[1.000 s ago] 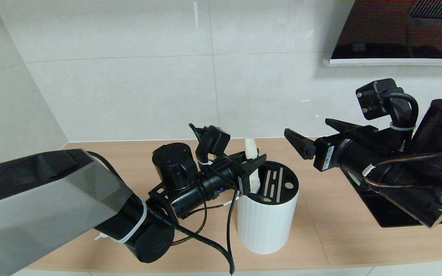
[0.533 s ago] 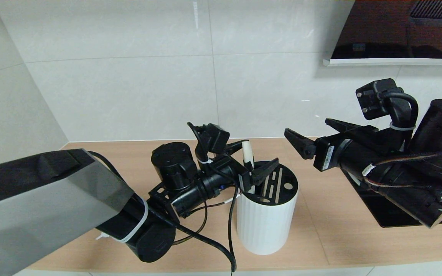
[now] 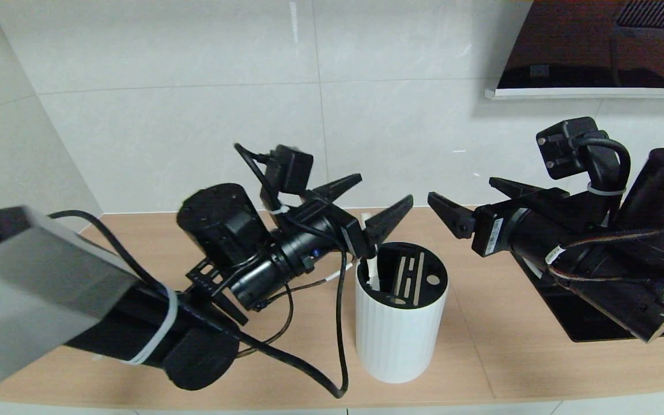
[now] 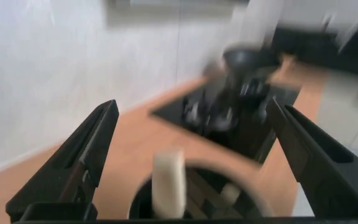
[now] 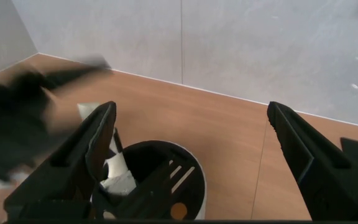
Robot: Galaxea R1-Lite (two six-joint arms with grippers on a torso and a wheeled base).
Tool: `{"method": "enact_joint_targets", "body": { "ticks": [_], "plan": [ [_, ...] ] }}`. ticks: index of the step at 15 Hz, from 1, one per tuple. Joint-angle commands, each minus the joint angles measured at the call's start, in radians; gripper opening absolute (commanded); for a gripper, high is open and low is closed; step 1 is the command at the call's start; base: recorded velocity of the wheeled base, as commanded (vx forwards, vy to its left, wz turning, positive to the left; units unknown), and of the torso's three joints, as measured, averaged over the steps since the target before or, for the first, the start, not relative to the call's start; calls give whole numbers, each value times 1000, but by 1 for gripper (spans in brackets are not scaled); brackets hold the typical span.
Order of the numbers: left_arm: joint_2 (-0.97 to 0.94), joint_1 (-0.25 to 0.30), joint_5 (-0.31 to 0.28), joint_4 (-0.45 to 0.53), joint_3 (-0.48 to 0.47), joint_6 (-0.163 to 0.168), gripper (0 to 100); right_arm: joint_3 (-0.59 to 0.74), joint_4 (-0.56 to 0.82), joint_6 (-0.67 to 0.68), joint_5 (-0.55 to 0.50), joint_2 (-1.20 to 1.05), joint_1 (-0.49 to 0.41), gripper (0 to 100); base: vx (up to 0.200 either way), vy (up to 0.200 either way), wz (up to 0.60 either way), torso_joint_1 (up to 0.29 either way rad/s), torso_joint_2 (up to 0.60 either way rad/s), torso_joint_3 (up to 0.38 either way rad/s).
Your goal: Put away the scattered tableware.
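Note:
A white ribbed utensil holder (image 3: 401,340) with a black slotted top stands near the counter's front edge. A white-handled utensil (image 3: 372,273) stands upright in its left opening. My left gripper (image 3: 385,187) hovers open just above and behind the holder's left rim, with nothing between its fingers. In the left wrist view the white handle (image 4: 169,183) pokes out of the holder (image 4: 219,190) below the open left gripper (image 4: 191,104). My right gripper (image 3: 460,190) hangs open above the counter to the holder's right. The right wrist view looks past the right gripper (image 5: 190,109) down on the holder (image 5: 160,155) and the handle (image 5: 120,174).
A black cooktop (image 3: 574,323) is set into the wooden counter (image 3: 499,346) at the right. A dark range hood (image 3: 597,52) hangs on the tiled wall above it. Bare counter lies behind and to the left of the holder.
The left gripper opened and let go of the white-handled utensil, which sank into the holder. The left arm then rose and drew back a little. The right arm stayed still.

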Motion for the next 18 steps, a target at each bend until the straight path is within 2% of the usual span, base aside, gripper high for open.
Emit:
{"method": "enact_joint_targets", "body": {
  "ticks": [1, 3, 6, 7, 8, 9, 10, 11, 12, 14, 15, 16, 17, 18],
  "plan": [
    [-258, 1, -5, 59, 47, -79, 100, 0, -3, 0, -1, -14, -1, 100, 0, 0, 0, 0, 0, 0],
    [-397, 26, 0, 130, 79, -85, 100, 9, -3, 1, -2, -71, -1, 100, 0, 0, 0, 0, 0, 0],
    [-614, 113, 38, 268, 131, -90, 100, 81, 3, 0, -8, -217, -5, 100, 0, 0, 0, 0, 0, 0],
    [-684, 128, 40, 311, 157, -96, 100, 107, 5, 0, -13, -287, -31, 100, 0, 0, 0, 0, 0, 0],
    [-736, 131, 40, 325, 197, -126, 100, 149, 5, 0, -10, -358, -48, 100, 0, 0, 0, 0, 0, 0],
    [-758, 131, 40, 323, 218, -143, 100, 169, 7, -2, -10, -390, -48, 100, 0, 0, 0, 0, 0, 0],
    [-859, 142, 41, 325, 320, -188, 100, 290, 39, -8, -5, -550, -65, 100, 0, 0, 0, 0, 0, 0],
    [-899, 156, 40, 328, 353, -195, 100, 328, 56, -8, -2, -603, -93, 100, 0, 0, 0, 0, 0, 0],
    [-1022, 210, 40, 368, 439, -211, 100, 426, 117, -3, 13, -744, -220, 100, 0, 0, 0, 0, 0, 0],
    [-1224, 253, 40, 518, 510, -212, 100, 472, 255, 20, 24, -936, -323, 100, 0, 0, 0, 0, 0, 0],
    [-1330, 257, 40, 630, 514, -212, 100, 465, 339, 15, 24, -1019, -336, 100, 0, 0, 0, 0, 0, 0],
    [-1460, 286, 37, 797, 510, -212, 100, 440, 451, 9, 24, -1117, -353, 100, 0, 0, 0, 0, 0, 0],
    [-1526, 314, 33, 883, 505, -212, 100, 423, 514, -3, 24, -1163, -366, 100, 0, 0, 0, 0, 0, 0],
    [-1655, 355, 30, 1036, 502, -211, 100, 365, 652, -7, 19, -1265, -375, 100, 0, 0, 0, 0, 0, 0]
  ]
}}
